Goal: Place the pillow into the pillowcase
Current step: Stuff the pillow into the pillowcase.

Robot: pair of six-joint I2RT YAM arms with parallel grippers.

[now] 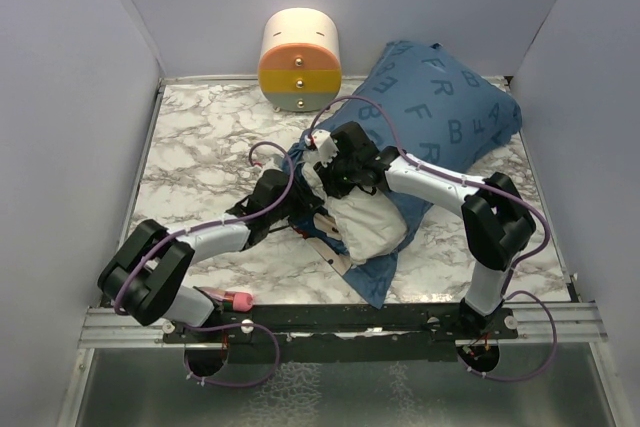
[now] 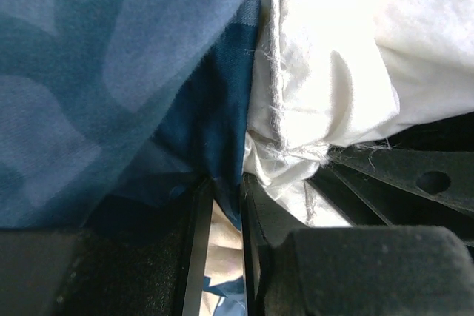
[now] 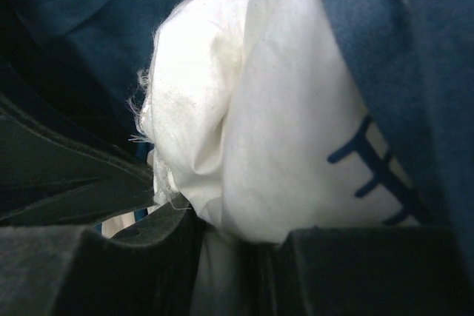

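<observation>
The blue pillowcase [image 1: 440, 107] with darker letters lies at the back right of the marble table, bulging with most of the white pillow. The pillow's white end [image 1: 365, 227] sticks out of the opening towards the front. My left gripper [image 1: 298, 209] is at the opening's left side; in its wrist view it [image 2: 222, 212] is shut on a fold of the pillowcase [image 2: 111, 72], with the pillow [image 2: 326, 72] beside it. My right gripper [image 1: 335, 162] is just behind the exposed end. In its wrist view it [image 3: 226, 257] is shut on the pillow [image 3: 281, 131], with the pillowcase [image 3: 392, 49] alongside.
A cream-and-orange cylinder [image 1: 300, 59] stands at the back, left of the pillowcase. White walls close in the table [image 1: 200, 137] on the left, back and right. A flap of pillowcase cloth [image 1: 372, 277] trails to the front edge.
</observation>
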